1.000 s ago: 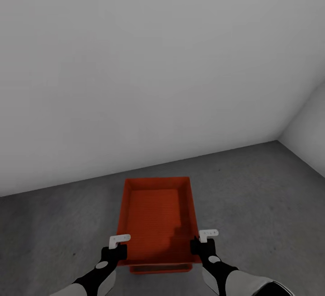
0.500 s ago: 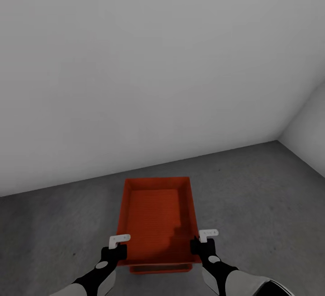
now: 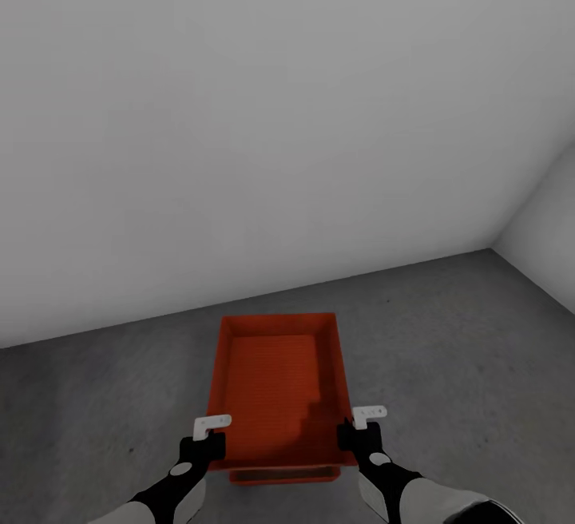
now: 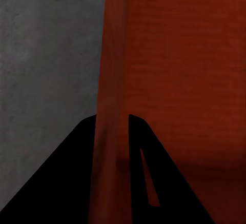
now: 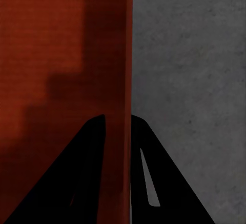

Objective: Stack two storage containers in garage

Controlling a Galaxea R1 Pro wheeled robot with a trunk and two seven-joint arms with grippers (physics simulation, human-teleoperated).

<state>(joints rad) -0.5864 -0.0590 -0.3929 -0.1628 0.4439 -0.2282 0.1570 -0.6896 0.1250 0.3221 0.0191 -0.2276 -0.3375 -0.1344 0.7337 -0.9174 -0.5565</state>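
An orange-red bin is seen from the head view, held above the grey concrete floor, close before a pale grey wall. Its open top faces up, and a stepped shadow is cast across its ribbed bottom. Below its near edge a second orange-red rim is glimpsed, seemingly that of another bin underneath; whether the two touch cannot be told.

The bin's left wall is gripped near the near corner by the left gripper. In the left wrist view the wall is seen passing between the two dark fingers, one on the outside and one on the inside, the jaws being closed down to the wall's thickness. The right wall is taken in the same way by the right gripper; in the right wrist view the wall edge is pinched between the dark fingers, with floor on the outer side and the bin's interior on the other.

A second wall meets the first at a corner on the right.
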